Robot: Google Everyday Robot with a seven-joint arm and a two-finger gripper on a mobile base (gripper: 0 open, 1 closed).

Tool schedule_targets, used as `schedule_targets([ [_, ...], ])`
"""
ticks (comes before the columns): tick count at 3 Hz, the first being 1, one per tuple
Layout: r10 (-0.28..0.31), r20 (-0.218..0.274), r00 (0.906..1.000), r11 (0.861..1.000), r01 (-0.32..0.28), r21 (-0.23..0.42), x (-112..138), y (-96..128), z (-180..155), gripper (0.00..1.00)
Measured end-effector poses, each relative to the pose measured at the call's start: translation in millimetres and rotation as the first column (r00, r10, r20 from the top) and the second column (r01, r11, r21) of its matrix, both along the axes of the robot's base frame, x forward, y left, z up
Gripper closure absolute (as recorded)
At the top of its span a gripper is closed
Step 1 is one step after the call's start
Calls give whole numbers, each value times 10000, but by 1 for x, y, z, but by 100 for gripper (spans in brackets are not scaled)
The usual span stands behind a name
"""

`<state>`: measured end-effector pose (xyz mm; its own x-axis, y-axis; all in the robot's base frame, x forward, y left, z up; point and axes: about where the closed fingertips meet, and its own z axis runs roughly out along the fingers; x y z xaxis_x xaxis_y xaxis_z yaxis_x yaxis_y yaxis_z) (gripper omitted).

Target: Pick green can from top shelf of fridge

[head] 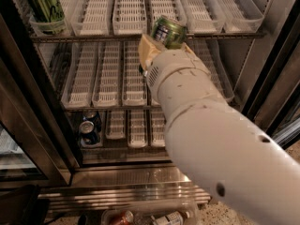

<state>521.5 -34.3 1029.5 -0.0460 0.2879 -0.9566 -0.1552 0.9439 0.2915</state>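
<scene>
The green can (168, 31), shiny with a silver rim and black markings, is tilted and held in my gripper (167, 44) in front of the top shelf's front edge. The gripper's beige fingers (147, 51) close on the can's lower part, with my white arm (206, 130) reaching up from the lower right. The top shelf (127, 14) is a wire rack with long white slotted lane trays. The fridge (126, 184) has a stainless-steel base and black door frames. My arm hides the right part of the lower racks.
A darker olive-green tall can (44, 3) stands at the top shelf's left end. Two short blue cans (89, 128) sit on the lowest visible rack at left. The black door frame (33, 107) stands at left. Bottles lie in a bin (150, 218) on the floor.
</scene>
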Motion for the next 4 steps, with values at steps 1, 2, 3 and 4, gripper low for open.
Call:
schedule_targets([
  [1,1050,-886,9905,9832,-900,1589,13,-12,-27,100],
  [2,2616,-1330,9560,9273,-2107,3092,16,-8,-42,100],
  [3,3684,-1588,9160,8781,-2868,3830,1,-9,-58,100],
  [4,3830,-1804,9060,8627,-2809,4206,-8,-25,-72,100],
])
